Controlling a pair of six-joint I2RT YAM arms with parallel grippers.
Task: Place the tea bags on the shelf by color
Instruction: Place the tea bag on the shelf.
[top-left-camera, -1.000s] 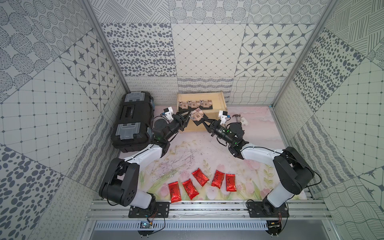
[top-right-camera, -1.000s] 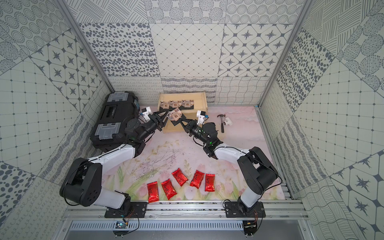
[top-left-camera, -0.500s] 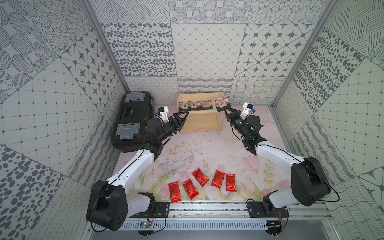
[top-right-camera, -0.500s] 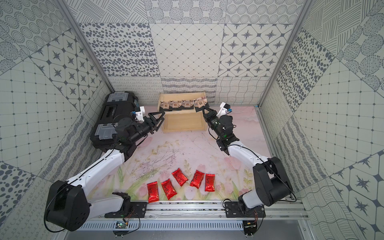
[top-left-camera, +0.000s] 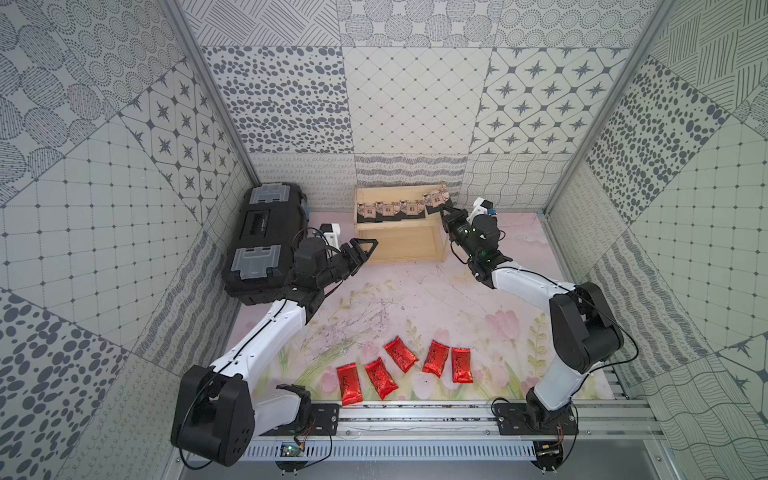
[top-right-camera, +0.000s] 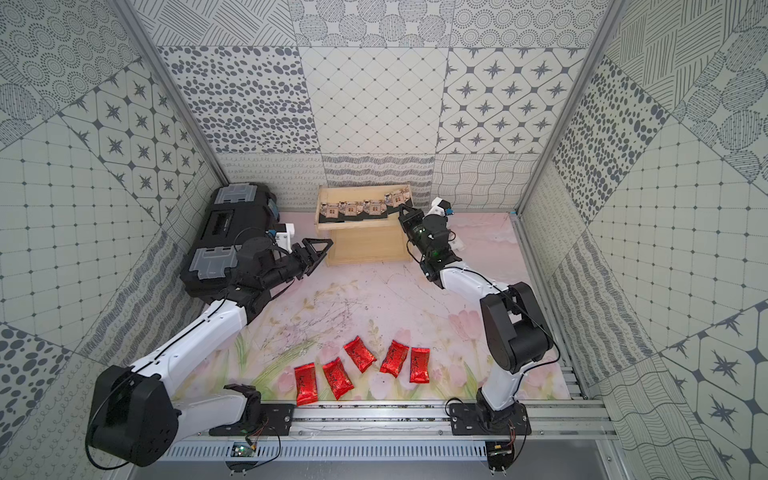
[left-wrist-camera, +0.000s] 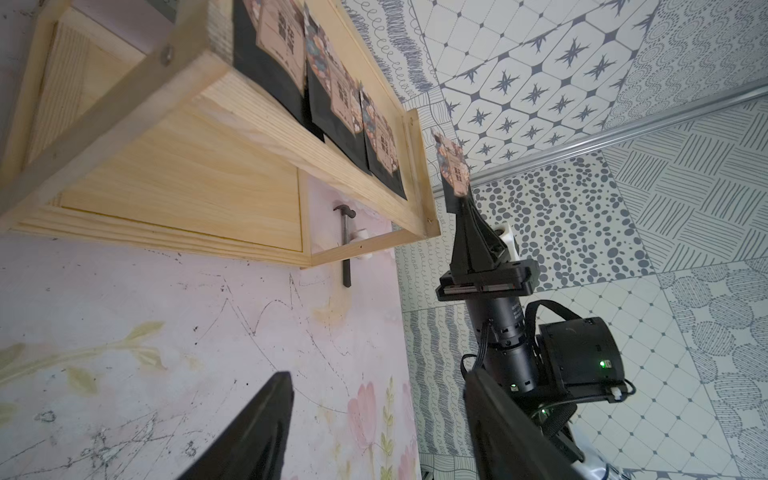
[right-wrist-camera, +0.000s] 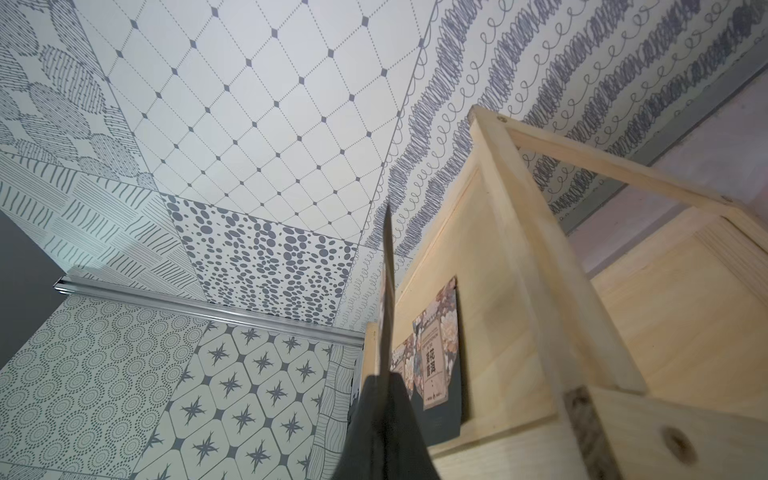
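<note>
Gripping black sachet (top-left-camera: 434, 198) in my right claw (top-left-camera: 440, 207), clenched. Both top views: sachet at shelf (top-left-camera: 399, 249) upper tier's right end, beside three shelved sachets (top-left-camera: 390, 209); my left claw (top-left-camera: 366, 246) released, empty; five red pouches (top-left-camera: 400, 354) on mat (top-left-camera: 415, 299). Left wrist view: sachet upright, just past shelf post. Right wrist view: sachet edge-on.

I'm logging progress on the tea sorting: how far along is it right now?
Done: three black sachets are lined up on the top tier of the shelf. In hand: the right gripper is shut on the fourth black sachet at that row's end, while the left gripper is open and empty. Left: all five red pouches lie on the mat, none shelved yet.
</note>
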